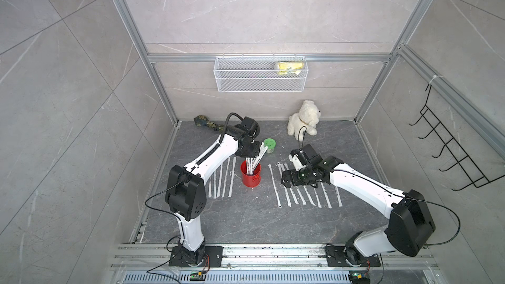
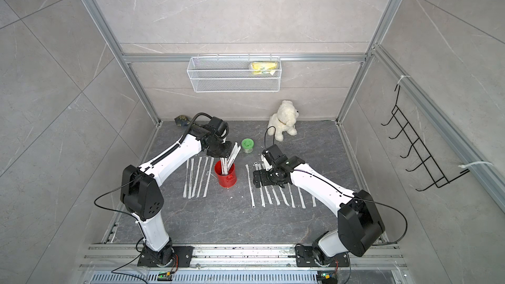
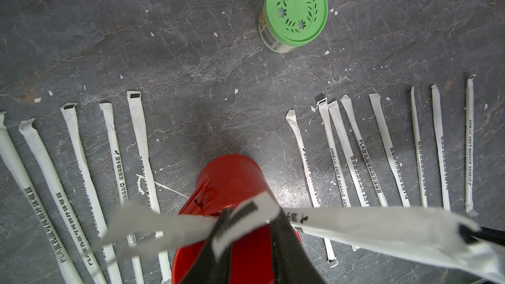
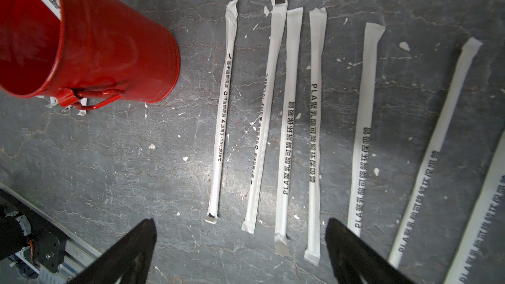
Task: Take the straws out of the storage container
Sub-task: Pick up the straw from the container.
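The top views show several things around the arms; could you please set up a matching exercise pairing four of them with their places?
Things:
1. red can
2. green-lidded jar
3. plush dog
4. yellow packet

Places:
A. in the wire basket
B. between the two rows of straws
C. below the wire basket's right end
D. just behind the red can

Pairs: 1-B; 2-D; 3-C; 4-A
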Controlling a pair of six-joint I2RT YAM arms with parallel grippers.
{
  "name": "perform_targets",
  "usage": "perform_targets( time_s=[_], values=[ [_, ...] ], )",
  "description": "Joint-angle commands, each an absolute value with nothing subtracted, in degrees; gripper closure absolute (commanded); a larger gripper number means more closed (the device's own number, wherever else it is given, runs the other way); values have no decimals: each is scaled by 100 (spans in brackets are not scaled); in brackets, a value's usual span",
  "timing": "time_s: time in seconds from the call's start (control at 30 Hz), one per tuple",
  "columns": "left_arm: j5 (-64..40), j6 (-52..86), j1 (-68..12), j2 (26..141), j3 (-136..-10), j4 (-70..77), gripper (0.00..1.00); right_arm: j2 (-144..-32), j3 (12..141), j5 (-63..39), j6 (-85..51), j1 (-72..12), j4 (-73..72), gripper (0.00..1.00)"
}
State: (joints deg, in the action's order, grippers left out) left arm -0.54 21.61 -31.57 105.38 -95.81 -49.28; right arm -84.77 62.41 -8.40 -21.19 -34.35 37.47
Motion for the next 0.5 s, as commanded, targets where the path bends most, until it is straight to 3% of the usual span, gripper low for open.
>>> perform_targets(
  time_s=[0.0, 0.47],
  values=[
    [-14, 2112, -3188, 10560, -9824, -5049, 74, -8464, 6152, -888, -2021, -3389, 3768, 0],
    [-15, 2084, -3197, 10572, -9884, -5163, 90, -8409, 6192, -917, -2021, -3364, 3806, 0]
  ],
)
